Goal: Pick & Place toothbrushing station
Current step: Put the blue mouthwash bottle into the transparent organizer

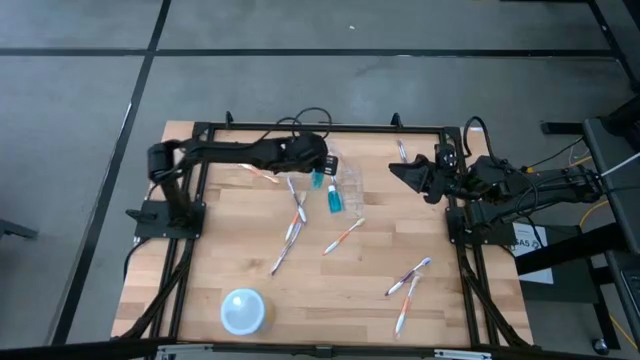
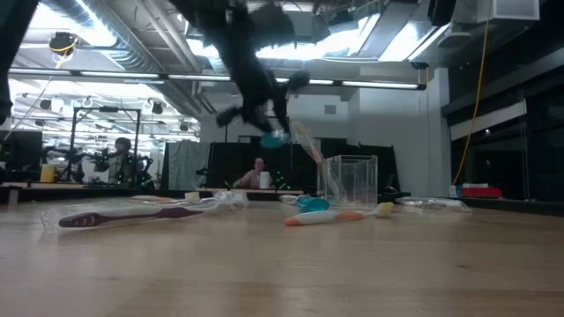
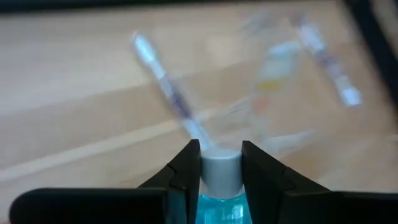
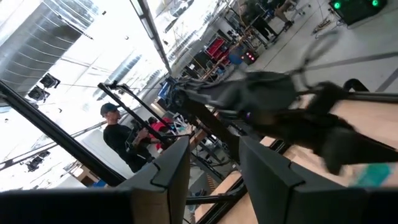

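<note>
My left gripper (image 1: 319, 170) reaches in from the table's left and hangs over the far middle, shut on a small teal tube (image 2: 274, 138) with a pale cap. Just right of it stands the clear plastic cup (image 1: 348, 180) on its base. A second teal thing (image 1: 335, 200) lies on the wood beside the cup. Several thin white toothbrushes lie flat about the table, such as one near the middle (image 1: 343, 237) and one at the near right (image 1: 408, 276). My right gripper (image 1: 398, 170) hangs open above the table's far right. My left gripper pinches the teal tube at its cap end (image 3: 221, 167), the pale cap between the two fingers (image 3: 188, 168). The teal body runs back between them. The fingers slant downward from the table's left. The tube is lifted clear of the table.
A pale blue round bowl (image 1: 243, 310) sits at the near left. Black frame rails (image 1: 320, 127) run along the table's edges. More toothbrushes lie at the far left (image 1: 258, 173) and far right (image 1: 402, 151). People stand in the room beyond the table.
</note>
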